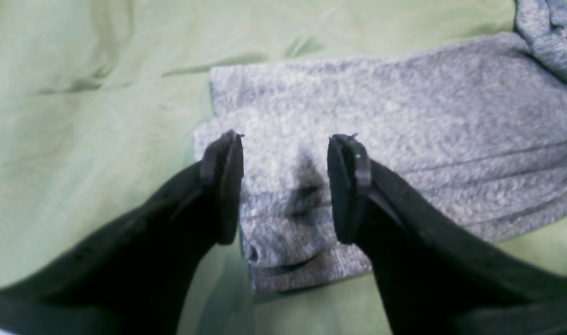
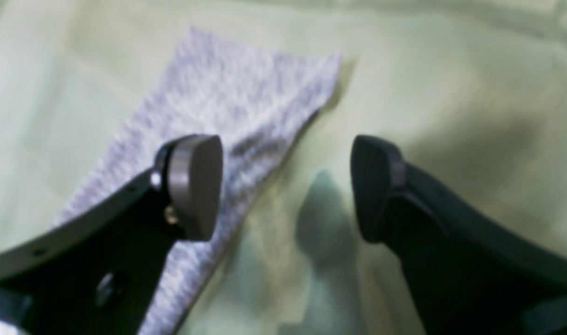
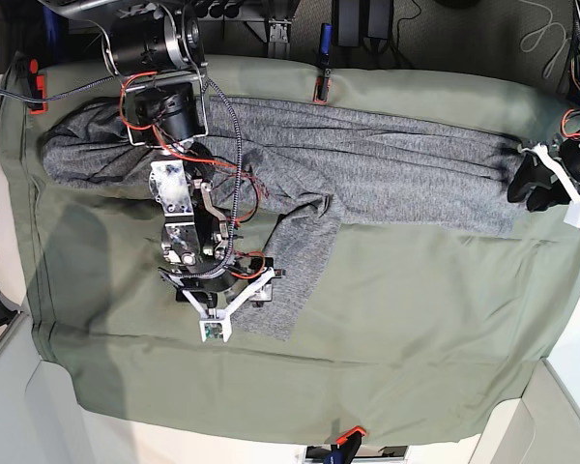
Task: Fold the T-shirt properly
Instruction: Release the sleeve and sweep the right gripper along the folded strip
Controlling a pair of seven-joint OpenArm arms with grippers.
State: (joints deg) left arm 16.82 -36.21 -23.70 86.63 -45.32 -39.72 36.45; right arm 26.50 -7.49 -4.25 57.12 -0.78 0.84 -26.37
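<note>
The heather-grey T-shirt [image 3: 387, 174] lies stretched across the far half of the olive-green cloth, with one long sleeve [image 3: 300, 271] trailing toward the front. In the base view my left gripper [image 3: 524, 182] is at the shirt's right end. Its wrist view shows it open [image 1: 288, 139], jaws straddling the layered shirt edge [image 1: 404, 102] without pinching it. My right gripper [image 3: 240, 298] hovers at the sleeve's end. It stands wide open [image 2: 283, 153], one finger [image 2: 195, 186] over the sleeve [image 2: 237, 88], the other over bare cloth.
The olive-green table cloth [image 3: 416, 338] covers the whole table and is held by clamps at the back [image 3: 321, 89], the front [image 3: 348, 437] and the left [image 3: 34, 82]. The table's edges run close to the left gripper's side and the front.
</note>
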